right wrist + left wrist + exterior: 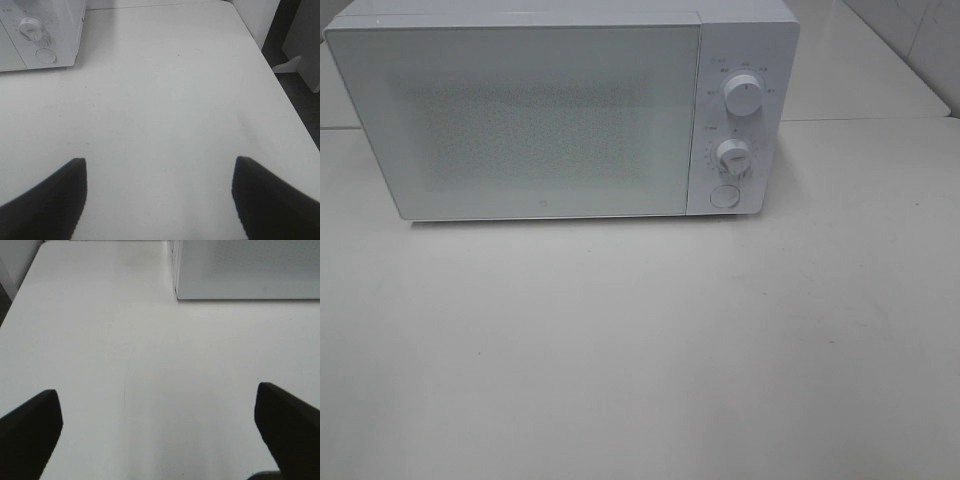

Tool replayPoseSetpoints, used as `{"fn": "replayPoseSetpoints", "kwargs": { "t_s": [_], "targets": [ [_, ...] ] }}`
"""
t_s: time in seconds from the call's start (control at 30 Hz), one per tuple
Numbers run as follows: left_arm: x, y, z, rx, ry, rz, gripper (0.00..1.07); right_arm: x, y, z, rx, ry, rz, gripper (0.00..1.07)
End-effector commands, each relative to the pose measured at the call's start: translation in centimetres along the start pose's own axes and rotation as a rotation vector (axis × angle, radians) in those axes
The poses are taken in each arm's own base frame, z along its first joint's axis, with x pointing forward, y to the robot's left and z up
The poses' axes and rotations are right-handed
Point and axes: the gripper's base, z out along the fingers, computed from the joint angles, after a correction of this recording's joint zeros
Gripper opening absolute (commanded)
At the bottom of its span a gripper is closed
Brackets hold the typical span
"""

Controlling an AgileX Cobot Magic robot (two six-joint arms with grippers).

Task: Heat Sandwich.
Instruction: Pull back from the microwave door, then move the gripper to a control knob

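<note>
My left jaws are spread wide over the counter [150, 340] and hold nothing. Ahead of them, toward the middle, the white microwave [520, 120] sits at the back of the counter with its door shut. Its right panel has an upper knob [744, 95], a lower knob [732, 155] and a round button [724, 196] below those. My right jaws are also wide and grip nothing, low over the counter to the right of the microwave. The sandwich isn't visible in any view, so I can't tell where it lies relative to either pair of jaws.
</note>
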Motion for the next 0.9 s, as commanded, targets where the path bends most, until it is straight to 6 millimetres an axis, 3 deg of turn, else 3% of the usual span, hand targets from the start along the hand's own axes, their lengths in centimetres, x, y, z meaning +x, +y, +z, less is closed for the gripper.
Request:
{"fn": "replayPoseSetpoints", "kwargs": {
  "t_s": [0.03,0.9],
  "targets": [
    [0.57,-0.04,-0.87,-0.003,-0.071,-0.001,1.03,0.18,-0.04,-0.31,0.006,-0.034,-0.003,0.76],
    [0.57,-0.05,-0.81,-0.002,-0.067,0.001,1.03,0.09,-0.03,-0.19,0.007,-0.024,-0.003,0.76]
  ]
}}
